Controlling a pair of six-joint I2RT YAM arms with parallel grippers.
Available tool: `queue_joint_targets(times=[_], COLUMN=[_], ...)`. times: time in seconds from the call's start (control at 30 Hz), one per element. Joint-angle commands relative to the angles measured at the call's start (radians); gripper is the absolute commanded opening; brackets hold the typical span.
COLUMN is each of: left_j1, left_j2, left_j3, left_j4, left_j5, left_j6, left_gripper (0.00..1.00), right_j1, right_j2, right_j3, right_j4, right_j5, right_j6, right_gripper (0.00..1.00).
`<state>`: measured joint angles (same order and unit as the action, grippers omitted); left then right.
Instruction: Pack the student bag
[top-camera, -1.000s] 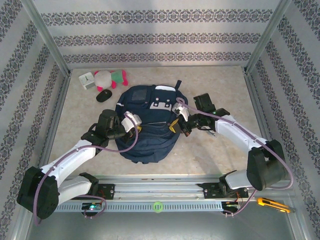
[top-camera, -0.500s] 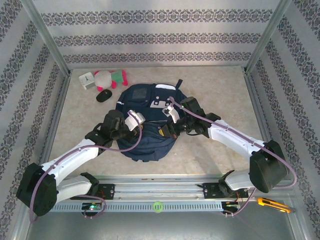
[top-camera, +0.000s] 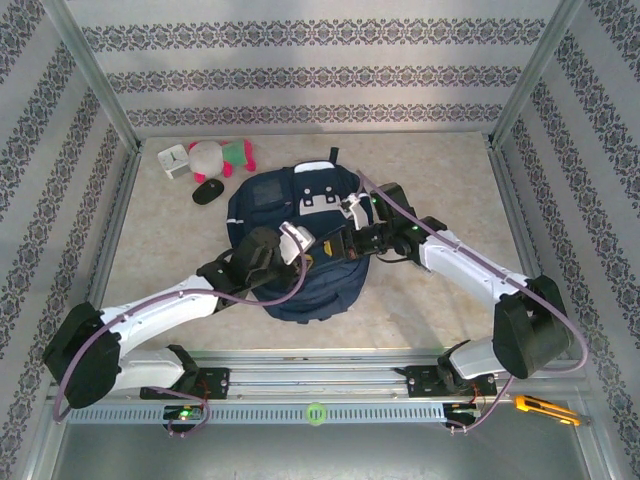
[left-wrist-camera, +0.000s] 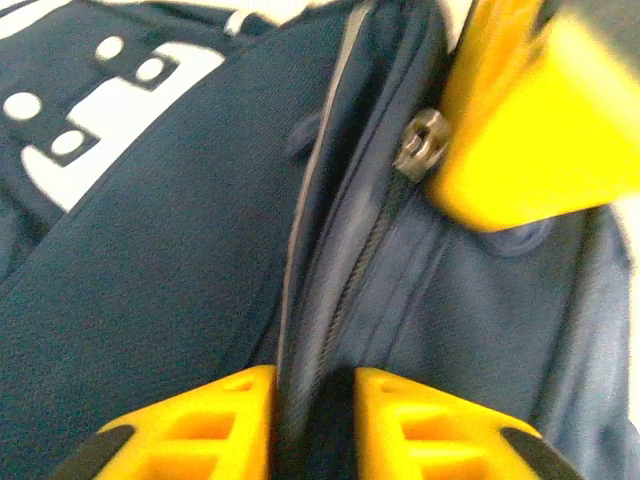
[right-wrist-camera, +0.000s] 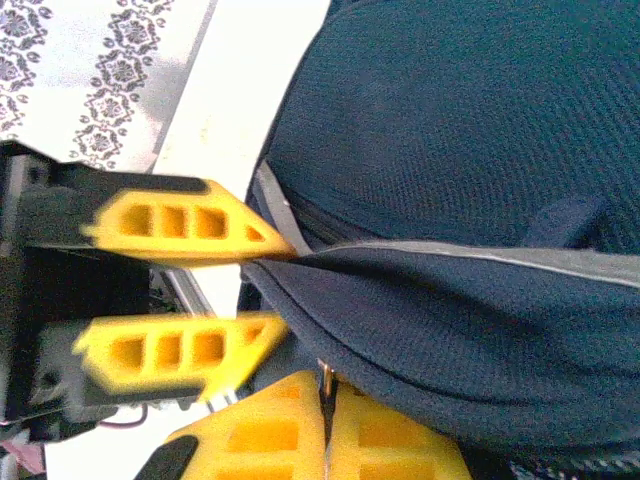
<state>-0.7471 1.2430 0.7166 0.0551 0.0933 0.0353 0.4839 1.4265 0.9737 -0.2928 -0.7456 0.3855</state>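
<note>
The student bag is laid flat on its back in the middle of the table, just beyond both arm bases, with its pale patches turned up. It is judged to be soft and limp, light while unfilled, and likely to bunch or slide on the smooth top if pulled from one side only. Hold is best taken at the zip pull, with the cloth beside the zip pinned as a counter-hold. The fingers of the right gripper are pressed together on what looks like that pull, though the blur leaves it unsure. The fingers of the left gripper are parted, with the zip seam lying between them and seemingly not pinched. A plush toy, a small white cube and a black oval object are set near the far left corner, well apart from the zip. A yellow knife is left by the near rail. The way is crowded mainly by the two grippers themselves.
</note>
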Motion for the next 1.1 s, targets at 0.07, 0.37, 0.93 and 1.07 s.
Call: queue_joint_targets(times=[0.07, 0.37, 0.93, 1.07], left_j1=[0.050, 0.199, 0.215, 0.212], left_j2=[-0.039, -0.215, -0.121, -0.090], left_j3=[0.052, -0.031, -0.229, -0.250], left_j4=[0.044, -0.170, 0.075, 0.160], left_j5=[0.044, -0.040, -0.049, -0.035], left_j6=[-0.108, -0.321, -0.918, -1.010], left_gripper=[0.61, 0.65, 0.37, 0.21], right_j1=[-0.057, -0.021, 0.111, 0.128], right_j2=[0.029, 0.046, 0.051, 0.048], right_j3=[0.073, 0.106, 0.131, 0.135], right_j4=[-0.115, -0.208, -0.246, -0.240], right_j5=[-0.003, 0.078, 0.274, 0.284], right_j6=[-0.130, -0.189, -0.108, -0.091], right_gripper=[0.00, 0.00, 0.00, 0.00])
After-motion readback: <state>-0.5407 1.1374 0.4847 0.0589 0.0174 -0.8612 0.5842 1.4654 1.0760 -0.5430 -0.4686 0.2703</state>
